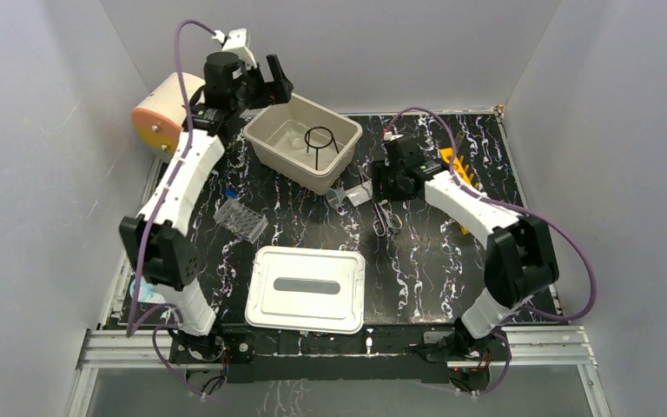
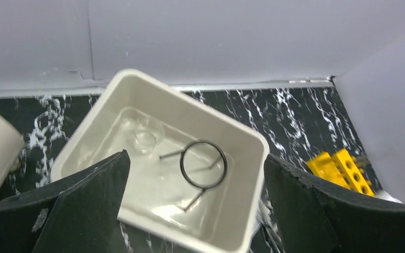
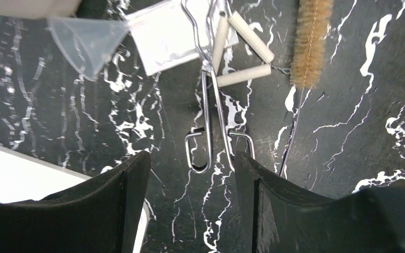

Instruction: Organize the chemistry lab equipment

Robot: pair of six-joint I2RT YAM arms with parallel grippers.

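Note:
A black wire ring stand [image 1: 321, 139] lies in the cream bin [image 1: 271, 149], with a clear glass piece [image 2: 145, 138] beside it. My left gripper [image 1: 267, 82] hangs open and empty above the bin's far left; in the left wrist view [image 2: 195, 158] the ring stand [image 2: 203, 163] shows between its fingers. The metal forceps [image 1: 386, 217] lie on the mat. My right gripper [image 1: 382, 193] is open just above them; in the right wrist view [image 3: 192, 158] the forceps' handles [image 3: 208, 105] lie just past the fingertips. A clear funnel [image 3: 87, 39], a tan-bristled brush [image 3: 308, 42] and cream tubes [image 3: 242, 47] lie nearby.
A white lid [image 1: 307, 288] lies at the front centre. A clear vial tray [image 1: 241, 217] sits left of the middle. A yellow rack [image 1: 456, 165] is behind my right arm. The cream cylinder with an orange face [image 1: 167, 111] stands at the far left. Grey walls enclose the mat.

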